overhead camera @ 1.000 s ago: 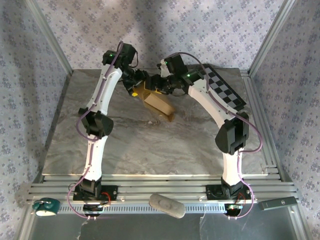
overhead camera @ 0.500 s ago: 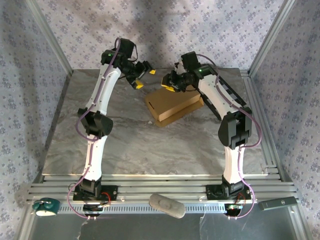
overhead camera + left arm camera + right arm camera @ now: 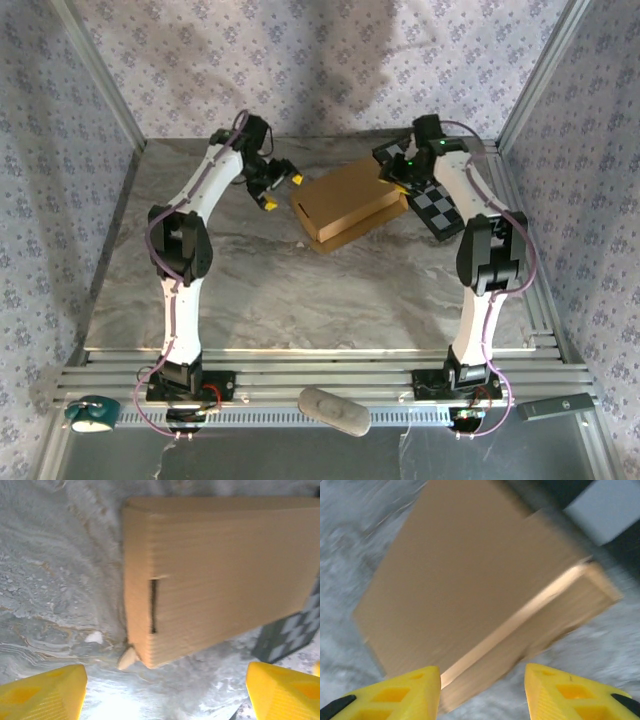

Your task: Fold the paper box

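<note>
Left fingers (image 3: 42,692) and right fingers (image 3: 395,695) gape near the paper box (image 3: 345,200).

A grey marble-patterned tabletop (image 3: 300,290) is filling the middle of the enclosure, and a bright glare (image 3: 150,700) is washing out its surface in the left wrist view. Pale lilac wallpaper with a small floral print is covering the back wall (image 3: 330,60), the left wall (image 3: 40,200) and the right wall (image 3: 600,200). Two slanting aluminium posts (image 3: 95,70) are framing the back corners. Along the table's near edge, grooved aluminium rails (image 3: 320,378) are running side to side, and a soft grey shadow (image 3: 340,35) is falling on the back wall.
</note>
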You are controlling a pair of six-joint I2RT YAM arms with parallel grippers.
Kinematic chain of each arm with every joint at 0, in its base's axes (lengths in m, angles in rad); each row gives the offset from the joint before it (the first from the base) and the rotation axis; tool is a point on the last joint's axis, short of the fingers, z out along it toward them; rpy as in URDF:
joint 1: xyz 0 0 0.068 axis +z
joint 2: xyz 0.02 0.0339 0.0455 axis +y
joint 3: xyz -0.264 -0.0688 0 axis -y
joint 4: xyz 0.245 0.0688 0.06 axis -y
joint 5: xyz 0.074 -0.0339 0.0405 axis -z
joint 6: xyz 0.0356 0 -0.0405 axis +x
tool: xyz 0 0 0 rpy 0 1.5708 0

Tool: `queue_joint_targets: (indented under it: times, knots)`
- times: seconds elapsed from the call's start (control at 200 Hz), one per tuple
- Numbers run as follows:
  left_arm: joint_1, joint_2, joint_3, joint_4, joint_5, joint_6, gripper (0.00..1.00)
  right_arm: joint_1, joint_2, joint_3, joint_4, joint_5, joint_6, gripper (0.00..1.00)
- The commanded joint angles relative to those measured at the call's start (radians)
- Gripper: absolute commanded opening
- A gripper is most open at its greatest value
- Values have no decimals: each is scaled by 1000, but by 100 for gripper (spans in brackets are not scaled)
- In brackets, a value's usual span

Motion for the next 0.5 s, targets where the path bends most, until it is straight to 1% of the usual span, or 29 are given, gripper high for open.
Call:
queue_joint_targets:
  times: [0.0, 0.185, 0.285, 0.355, 0.43, 0.45, 0.495]
  knots:
    - [-24, -48, -105, 211, 36, 4, 84, -40, 89, 82, -26, 55, -81, 50]
    - [-40, -19, -190, 261, 39, 27, 84, -66, 246, 259, -61, 70, -91, 51]
    - [-48, -24, -245, 319, 41, 14, 80, -65, 323, 334, -67, 35, -93, 51]
    - [-54, -15, -263, 328, 36, 15, 79, -59, 363, 377, -73, 24, -89, 51]
    - [-56, -9, -299, 336, 37, 11, 78, -54, 398, 409, -73, 2, -82, 51]
    - [-57, -9, -310, 367, 39, 9, 77, -53, 406, 417, -74, -6, -79, 51]
    - [-59, -9, -331, 384, 39, 7, 76, -49, 423, 431, -77, -25, -76, 50]
